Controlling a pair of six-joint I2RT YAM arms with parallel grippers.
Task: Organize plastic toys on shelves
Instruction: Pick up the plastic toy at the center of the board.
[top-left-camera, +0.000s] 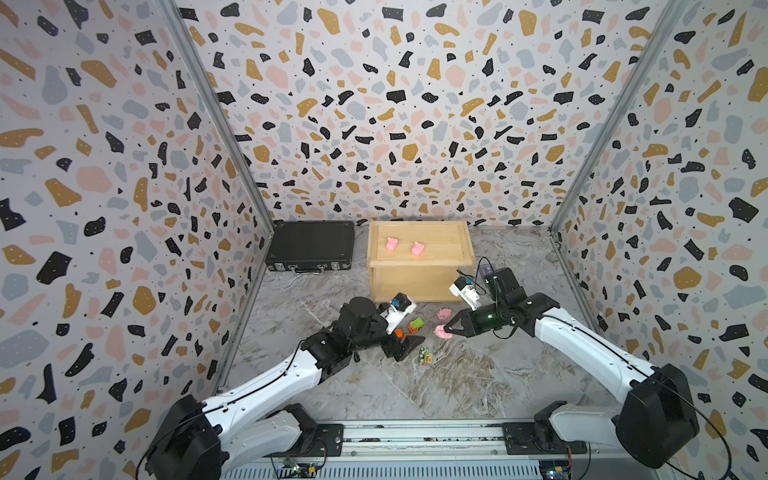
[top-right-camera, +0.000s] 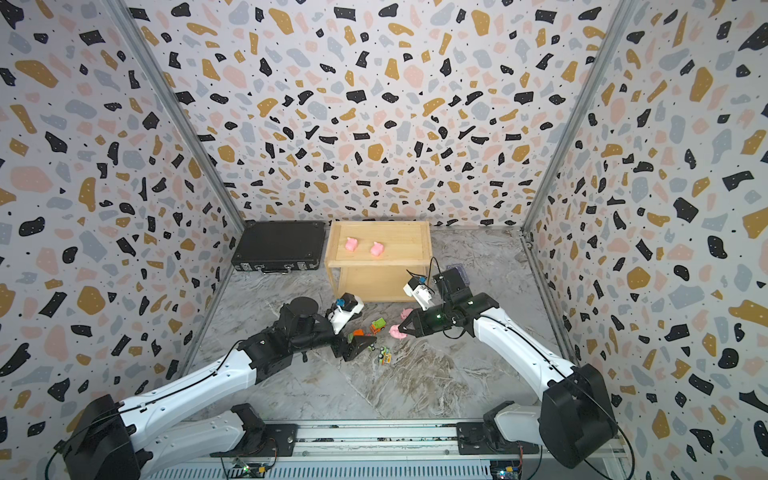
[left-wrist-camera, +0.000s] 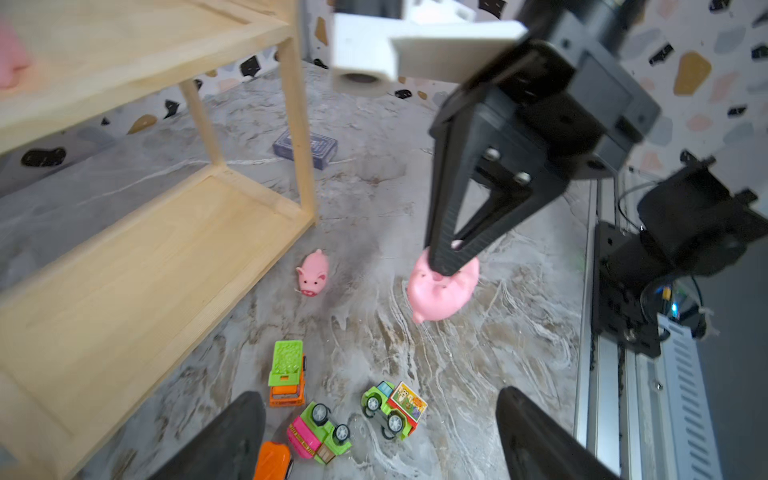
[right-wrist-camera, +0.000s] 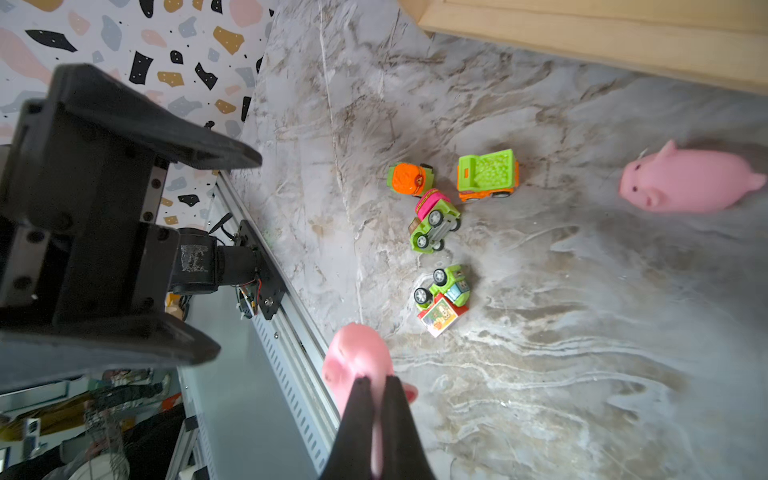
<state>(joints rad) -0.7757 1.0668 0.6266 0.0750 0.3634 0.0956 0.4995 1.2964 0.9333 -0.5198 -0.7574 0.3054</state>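
Observation:
The wooden shelves (top-left-camera: 420, 262) stand at the back, with two pink pigs (top-left-camera: 392, 244) (top-left-camera: 417, 248) on the top tier; the lower tier (left-wrist-camera: 145, 270) is bare. My right gripper (right-wrist-camera: 376, 380) is shut on a third pink pig (right-wrist-camera: 357, 357), squeezing it low by the floor in front of the shelves. A fourth pig (left-wrist-camera: 312, 274) lies loose beside it. My left gripper (left-wrist-camera: 380, 399) hangs open just over the toy vehicles: a green-and-orange truck (left-wrist-camera: 286, 374), an overturned pink-and-green car (left-wrist-camera: 320, 432), a green car lying on its side (left-wrist-camera: 392, 409) and an orange one (left-wrist-camera: 274, 459).
A black hard case (top-left-camera: 309, 247) lies left of the shelves against the back wall. A small blue box (left-wrist-camera: 305, 147) lies on the floor to the right of the shelves. Patterned walls close three sides, and a metal rail (top-left-camera: 415, 436) runs along the front.

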